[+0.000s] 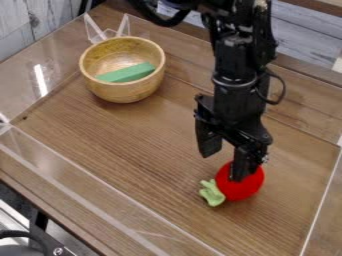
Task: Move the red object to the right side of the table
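Red object: we see the round red toy fruit (239,184) on the right part of the table, toward the near side, resting on the wood.
Stem: its light green leafy stem (211,194) points to the left and slightly nearer than the fruit.
Gripper: we see the black gripper (230,155) with its jaws spread wide, one finger out to the left of the fruit and the other at the fruit's far side; it holds nothing. Whether a fingertip touches the fruit, we cannot tell.
Arm: the black arm (237,60) comes in from the far side and reaches down over the right half.
Bowl: the tan wooden bowl (122,88) sits at the far left, well apart from the fruit.
Green piece: a flat green piece (127,73) lies inside the bowl.
Table: we have a brown wood-grain tabletop (114,155) under all of this, with clear plastic edging (80,203) along the near left.
Cables: dark cables (30,225) show at the near left corner, outside the edging.
Writing: we can read no brand or label anywhere.
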Motion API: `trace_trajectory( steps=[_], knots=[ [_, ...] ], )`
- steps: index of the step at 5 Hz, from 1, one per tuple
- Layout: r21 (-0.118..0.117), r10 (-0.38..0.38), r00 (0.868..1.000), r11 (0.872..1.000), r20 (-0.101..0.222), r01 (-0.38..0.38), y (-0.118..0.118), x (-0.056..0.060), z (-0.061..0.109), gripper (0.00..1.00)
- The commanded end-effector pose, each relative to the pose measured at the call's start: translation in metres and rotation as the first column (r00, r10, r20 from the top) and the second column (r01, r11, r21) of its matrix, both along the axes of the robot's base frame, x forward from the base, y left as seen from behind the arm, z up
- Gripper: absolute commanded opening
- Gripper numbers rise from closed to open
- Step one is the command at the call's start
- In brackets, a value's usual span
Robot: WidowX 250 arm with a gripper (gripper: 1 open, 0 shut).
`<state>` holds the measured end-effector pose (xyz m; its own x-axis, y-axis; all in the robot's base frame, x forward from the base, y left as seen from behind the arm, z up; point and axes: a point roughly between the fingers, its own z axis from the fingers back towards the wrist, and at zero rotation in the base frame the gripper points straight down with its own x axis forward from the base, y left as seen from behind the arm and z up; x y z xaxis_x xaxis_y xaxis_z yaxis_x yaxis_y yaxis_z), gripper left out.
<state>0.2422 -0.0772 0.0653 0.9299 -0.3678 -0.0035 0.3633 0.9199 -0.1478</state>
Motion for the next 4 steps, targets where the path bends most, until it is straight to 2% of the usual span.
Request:
trace_trajectory(
  steps=[1, 2, 3, 4],
  knots=[
    [-0.014, 0.009, 0.996, 1.0, 0.086, -0.008, 0.002, 0.01, 0.028, 1.0],
    [-0.012, 0.033, 0.991, 0.999, 0.131, -0.032, 0.009, 0.015, 0.045, 1.0],
    [-0.009, 0.065, 0.979, 0.998, 0.191, -0.064, 0.024, 0.019, 0.064, 1.0],
    [-0.015, 0.094, 0.972, 0.996, 0.217, -0.092, 0.043, 0.029, 0.074, 1.0]
  ],
)
